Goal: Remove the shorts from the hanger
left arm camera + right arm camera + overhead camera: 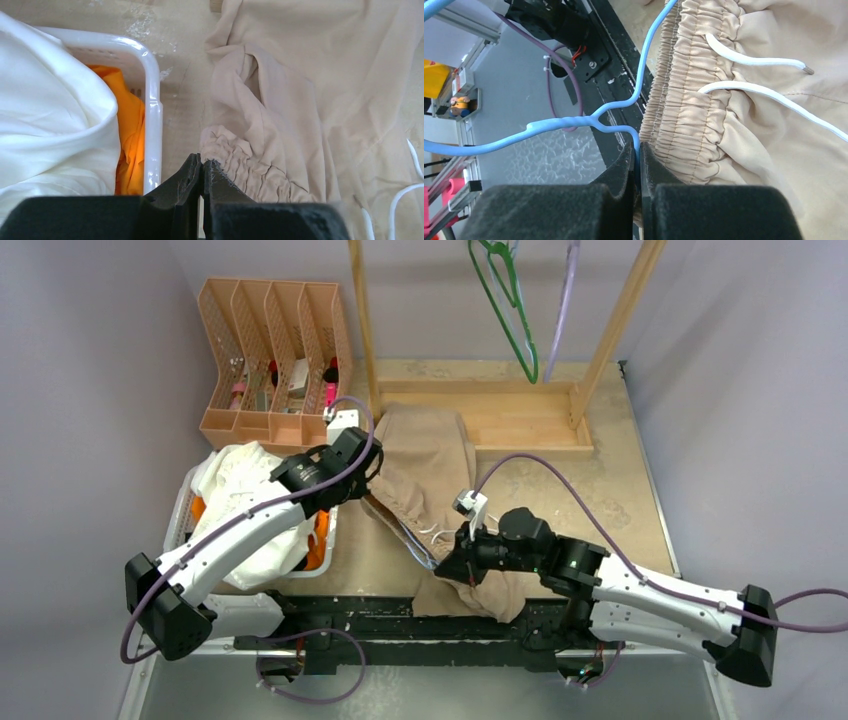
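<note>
**Both claws pinched shut, beige shorts spread on the table between them**

The right claw (638, 150) is clamped on the wire of the blue hanger (574, 122), just past its twisted neck. The elastic waistband of the beige shorts (704, 115) is bunched right against that claw's right finger, and the wire runs up alongside it. The white drawstrings (749, 62) trail off ahead and to the right. The left claw (202, 164) has its jaws squeezed together too. The gathered waistband corner touches its tip on the right side, but I honestly can't tell if any cloth is actually caught. Just left of that claw is the white basket (152, 100), with the orange shorts (131, 125) inside and the white shorts (50, 100) heaped over them.
</note>
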Robot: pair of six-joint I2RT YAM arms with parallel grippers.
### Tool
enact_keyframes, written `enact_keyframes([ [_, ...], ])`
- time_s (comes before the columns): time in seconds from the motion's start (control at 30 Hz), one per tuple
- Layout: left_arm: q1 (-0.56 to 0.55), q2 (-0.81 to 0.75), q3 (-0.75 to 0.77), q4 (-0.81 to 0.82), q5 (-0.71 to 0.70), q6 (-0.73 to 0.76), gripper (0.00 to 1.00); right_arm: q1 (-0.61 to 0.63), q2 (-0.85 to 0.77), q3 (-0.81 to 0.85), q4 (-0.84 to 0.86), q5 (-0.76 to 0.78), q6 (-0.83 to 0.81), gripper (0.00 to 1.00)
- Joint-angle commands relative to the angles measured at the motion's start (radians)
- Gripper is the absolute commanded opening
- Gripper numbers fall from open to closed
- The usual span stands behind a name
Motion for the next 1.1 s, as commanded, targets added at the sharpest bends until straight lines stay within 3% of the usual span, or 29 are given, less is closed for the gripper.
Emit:
enact_keyframes([
  [0.0,0.007,-0.048,-0.005,0.051,-0.087,0.002,0.00,0.003,-0.057,-0.014,-0.046,-0.051,0.021,0.00],
  [0.3,0.021,0.016,0.006,0.085,-0.078,0.013,0.00,0.003,-0.186,-0.044,0.005,-0.175,0.012,0.00],
  [0.57,0.050,0.054,0.077,0.111,-0.066,0.047,0.00,0.003,-0.164,-0.035,-0.018,-0.239,-0.024,0.00],
  [0.7,0.076,0.035,0.079,0.100,-0.044,0.049,0.00,0.003,-0.186,-0.027,-0.050,-0.111,-0.003,0.00],
  [1.07,0.094,-0.033,-0.097,0.187,0.085,-0.031,0.00,0.003,-0.340,-0.010,-0.069,0.201,0.066,0.00],
])
